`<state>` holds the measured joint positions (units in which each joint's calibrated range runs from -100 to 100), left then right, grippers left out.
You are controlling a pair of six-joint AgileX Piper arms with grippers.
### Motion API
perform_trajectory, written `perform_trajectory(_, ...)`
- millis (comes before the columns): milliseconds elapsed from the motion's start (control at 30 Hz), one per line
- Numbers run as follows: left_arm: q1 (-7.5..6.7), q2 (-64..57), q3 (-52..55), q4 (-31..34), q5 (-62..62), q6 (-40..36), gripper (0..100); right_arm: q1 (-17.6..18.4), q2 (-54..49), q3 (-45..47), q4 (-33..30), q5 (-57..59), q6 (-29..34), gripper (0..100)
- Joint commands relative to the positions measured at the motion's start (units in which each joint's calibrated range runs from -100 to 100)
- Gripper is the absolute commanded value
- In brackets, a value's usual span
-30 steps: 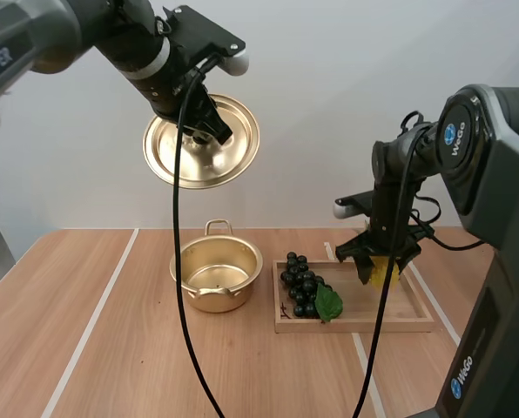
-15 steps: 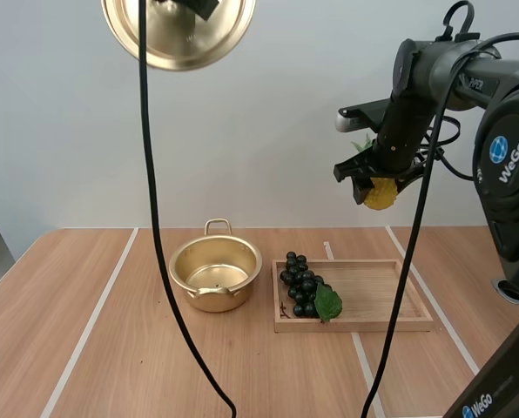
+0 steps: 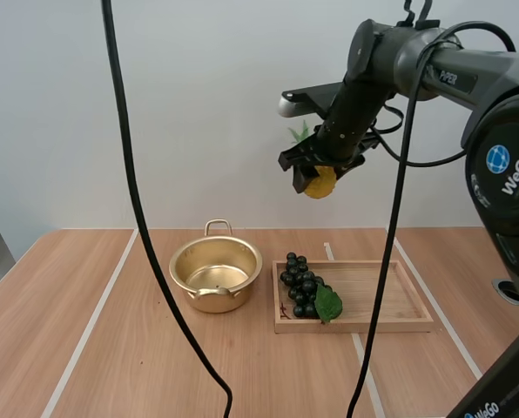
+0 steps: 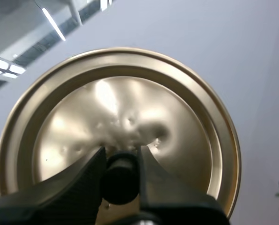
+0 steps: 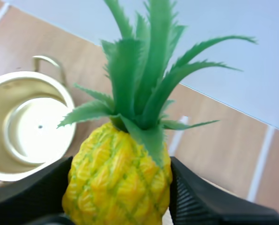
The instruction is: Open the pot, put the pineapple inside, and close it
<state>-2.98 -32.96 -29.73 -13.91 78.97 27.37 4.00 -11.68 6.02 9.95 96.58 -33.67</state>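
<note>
My right gripper hangs high above the table, shut on a small yellow pineapple with green leaves; up close the pineapple sits between my black fingers. The open golden pot stands on the table left of the tray, and from the right wrist the pot lies below and to one side of the fruit. My left gripper is shut on the black knob of the golden lid, held up in the air.
A wooden tray lies right of the pot, with a bunch of dark grapes and a green leaf at its left end. White lines run across the wooden table.
My right gripper lifted the pineapple from the tray and carried it up and left toward the pot. The left arm raised the lid up out of the high view.
</note>
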Motion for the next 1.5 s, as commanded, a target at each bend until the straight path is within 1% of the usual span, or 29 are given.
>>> perform_trajectory(0,-0.07,0.52,-5.89,-1.77,-4.71,-1.78,0,1.37,0.35,-0.45,0.02,-0.22,-0.82,0)
perform_trajectory(100,-0.07,2.11,-11.16,-1.64,-3.23,-5.17,0,2.44,1.73,-0.45,0.14,-0.42,-0.82,0)
perform_trajectory(267,-0.07,4.86,-17.07,-1.38,5.3,-7.93,0,5.15,3.68,-0.45,0.35,-0.63,-0.99,0)
perform_trajectory(400,-0.07,5.62,-17.44,-1.26,8.89,-8.23,0,7.74,5.72,-0.45,0.39,-1.4,-1.38,0)
perform_trajectory(500,-0.07,5.62,-17.44,-0.1,9.04,-8.23,0,9.55,7.76,-0.45,0.39,-1.74,-2.31,0)
perform_trajectory(600,-0.07,5.62,-17.44,2.3,9.24,-8.23,0,11.18,10.34,-0.45,0.48,-2.59,-3.37,0)
perform_trajectory(733,-0.07,5.62,-17.44,5.87,12.56,-8.23,0,12.94,13.75,-0.45,0.48,-4.8,-4.51,0)
perform_trajectory(967,-0.07,5.62,-17.44,6.87,18.39,-8.23,0,15.95,19.04,-0.45,0.48,-6.39,-5.11,0)
perform_trajectory(1033,-0.07,5.5,-17.44,7.09,19.26,-8.23,0,16.47,20.48,-0.45,0.48,-6.39,-5.11,0)
perform_trajectory(1467,-0.07,4.99,-17.44,8.38,21.03,-8.23,0,16.46,23.26,-0.45,0.73,-6.87,-5.49,0)
